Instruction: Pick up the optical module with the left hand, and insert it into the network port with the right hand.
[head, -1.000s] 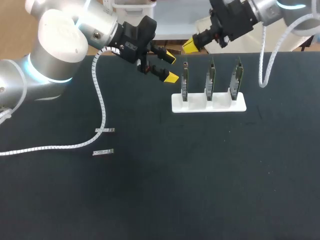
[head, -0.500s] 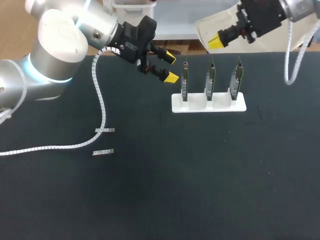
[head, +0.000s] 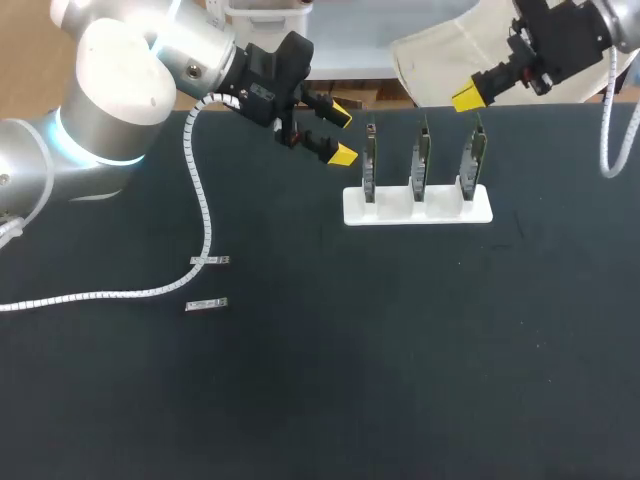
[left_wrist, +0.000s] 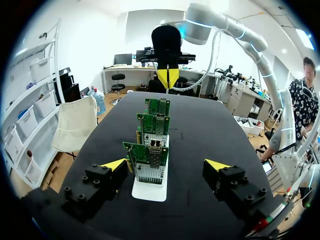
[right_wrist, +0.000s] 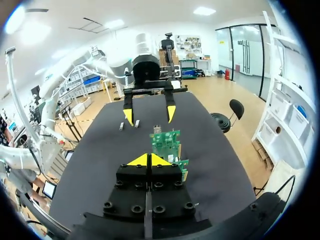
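Observation:
Two small silver optical modules (head: 210, 261) (head: 206, 304) lie flat on the black table at the left, with nothing touching them. In the right wrist view both modules (right_wrist: 121, 126) (right_wrist: 136, 123) show beyond the cards. Three green network cards (head: 420, 160) stand upright in a white stand (head: 417, 208). My left gripper (head: 338, 134) hovers open and empty just left of the cards; in its own view the open gripper (left_wrist: 166, 165) has the nearest card (left_wrist: 147, 160) ahead of it. My right gripper (head: 464, 98) is shut and empty, above and behind the right-hand card, with its gripper (right_wrist: 149, 160) over the cards (right_wrist: 167, 142).
A white spiral cable (head: 205, 215) trails from my left arm across the table's left side, passing right by the upper module. The table's far edge lies just behind the card stand.
My right gripper has swung to the right, from above the left-hand card to above the right-hand card. The left arm and the modules have not moved.

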